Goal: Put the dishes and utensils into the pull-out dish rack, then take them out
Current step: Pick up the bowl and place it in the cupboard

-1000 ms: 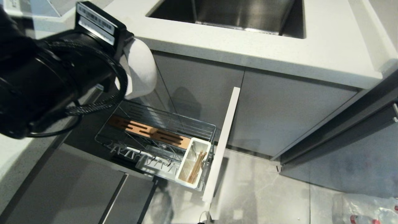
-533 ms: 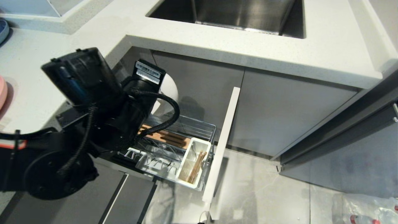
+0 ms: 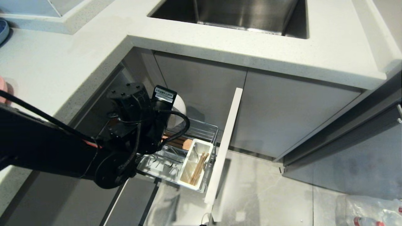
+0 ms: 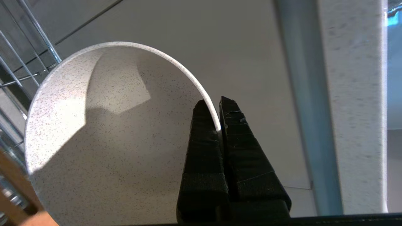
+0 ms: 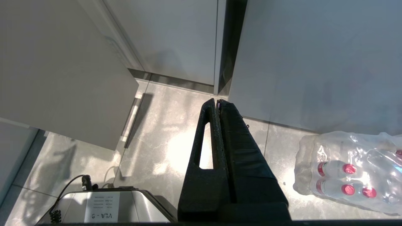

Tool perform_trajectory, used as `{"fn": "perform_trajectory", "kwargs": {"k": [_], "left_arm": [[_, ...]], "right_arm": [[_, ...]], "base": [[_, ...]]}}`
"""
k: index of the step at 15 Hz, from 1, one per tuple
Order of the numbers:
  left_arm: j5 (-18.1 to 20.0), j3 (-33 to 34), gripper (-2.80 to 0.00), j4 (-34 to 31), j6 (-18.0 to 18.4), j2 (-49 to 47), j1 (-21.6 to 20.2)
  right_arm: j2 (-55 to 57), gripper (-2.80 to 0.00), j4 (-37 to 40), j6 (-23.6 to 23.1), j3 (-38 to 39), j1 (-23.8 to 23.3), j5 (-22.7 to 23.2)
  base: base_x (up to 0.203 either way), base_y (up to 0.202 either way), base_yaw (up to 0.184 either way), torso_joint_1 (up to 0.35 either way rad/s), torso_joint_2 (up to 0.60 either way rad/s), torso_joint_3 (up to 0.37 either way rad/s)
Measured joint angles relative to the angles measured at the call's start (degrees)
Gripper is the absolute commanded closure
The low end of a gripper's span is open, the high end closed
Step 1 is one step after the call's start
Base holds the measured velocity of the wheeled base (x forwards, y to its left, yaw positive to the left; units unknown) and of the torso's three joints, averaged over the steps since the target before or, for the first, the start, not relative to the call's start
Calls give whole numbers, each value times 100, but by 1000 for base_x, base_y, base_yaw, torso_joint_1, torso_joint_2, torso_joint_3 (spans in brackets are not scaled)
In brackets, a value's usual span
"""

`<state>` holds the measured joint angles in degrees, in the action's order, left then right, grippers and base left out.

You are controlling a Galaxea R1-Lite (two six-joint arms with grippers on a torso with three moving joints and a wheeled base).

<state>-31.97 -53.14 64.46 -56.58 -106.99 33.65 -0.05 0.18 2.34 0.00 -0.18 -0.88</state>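
Fingers (image 4: 204, 131) of the left gripper (image 4: 217, 117) pinch the rim of the white speckled bowl (image 4: 103, 135), one finger inside the rim and one outside, bowl tipped on edge over the back of the pull-out dish rack (image 3: 201, 127), whose chrome wires show just beside it. Chopsticks (image 3: 198, 168) lie in the white utensil caddy (image 3: 184, 174) at the rack's front, next to the wooden slotted insert (image 3: 185, 143) and the pale front panel (image 3: 224, 144). Right gripper (image 5: 219, 102) hangs with its fingers pressed together over the tiled floor (image 5: 157, 131), near a pack of water bottles (image 5: 348, 171).
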Motion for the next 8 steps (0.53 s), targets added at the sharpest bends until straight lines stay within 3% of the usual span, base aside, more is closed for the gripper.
{"fn": "perform_trajectory", "kwargs": {"k": [4, 8], "left_arm": [[180, 28, 0, 1581, 135, -611, -96], [195, 9, 0, 1828, 162, -1062, -154]], "right_arm": [[0, 0, 0, 2, 0, 0, 0], [0, 0, 0, 2, 0, 2, 0]], "base": [[0, 0, 0, 0, 0, 0], [0, 0, 0, 0, 0, 0]]}}
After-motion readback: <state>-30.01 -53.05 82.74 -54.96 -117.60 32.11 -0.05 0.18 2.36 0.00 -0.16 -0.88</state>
